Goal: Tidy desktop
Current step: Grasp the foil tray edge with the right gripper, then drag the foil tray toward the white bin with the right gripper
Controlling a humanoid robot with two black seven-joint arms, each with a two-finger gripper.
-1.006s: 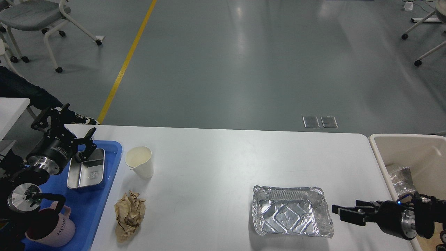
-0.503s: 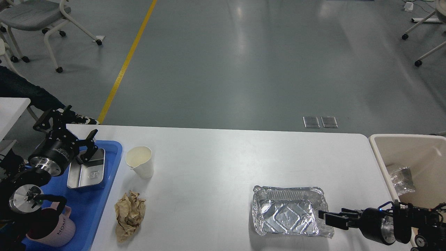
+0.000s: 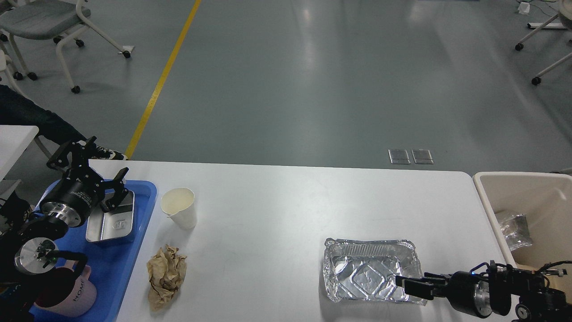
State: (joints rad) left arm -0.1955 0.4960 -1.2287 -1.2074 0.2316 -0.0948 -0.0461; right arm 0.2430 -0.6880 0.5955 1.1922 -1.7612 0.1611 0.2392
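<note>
Right hand (image 3: 404, 286): low at the near right of the bench, reaching in at the near right corner of the foil tray (image 3: 373, 276). Its dark fingers overlap the tray's crumpled rim; whether they are spread or pinching the foil I cannot tell.

Left hand (image 3: 100, 172): fingers spread, hanging over the far end of the blue tray (image 3: 145, 210), high above the steel tin (image 3: 111, 221), holding nothing.

Bench (image 3: 277, 210): white, with rounded corners, filling the middle of the view. Loose on it:
- paper cup (image 3: 179, 208), upright, beside the blue tray;
- crumpled brown paper (image 3: 166, 276), nearer than the cup;
- foil tray, near right.

Off the loose items: pink mug (image 3: 67, 293) at the near end of the blue tray; beige bin (image 3: 527, 214) just off the right edge of the bench, with a piece of foil already inside.

Risks, as judged — thin foil buckles under a pinch at one corner, so the tray could fold, tear or slip free on the way to the bin. A push rather than a grip would slide it leftward across the bench. The bin wall stands close to the right arm and could be struck.
</note>
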